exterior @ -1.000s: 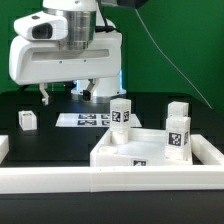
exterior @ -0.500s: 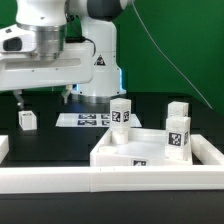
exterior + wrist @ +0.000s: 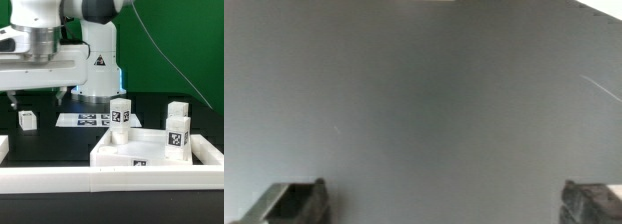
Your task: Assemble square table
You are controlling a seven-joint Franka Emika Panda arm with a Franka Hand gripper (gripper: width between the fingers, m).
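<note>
The long white border rail (image 3: 110, 181) runs along the near edge of the desk (image 3: 60, 140), the part of the scene farthest from the tool. Just behind it lies the square table slab (image 3: 150, 152), rim upward, off to the exterior view's right of the tool. Three white tagged legs stand upright at or on the slab: one at its far corner nearest the tool (image 3: 120, 115), one (image 3: 178, 139) toward its right side, and one (image 3: 177, 112) behind that. A fourth leg (image 3: 27, 120) lies alone on the desk, close to the tool and low beneath it. The marker board (image 3: 85, 120) lies flat between that leg and the slab.

The tool (image 3: 40, 97) hangs at the far left above the desk, its fingers (image 3: 287, 203) spread fully apart and gripping nothing. The wrist view shows only bare dark desk surface between the fingers.
</note>
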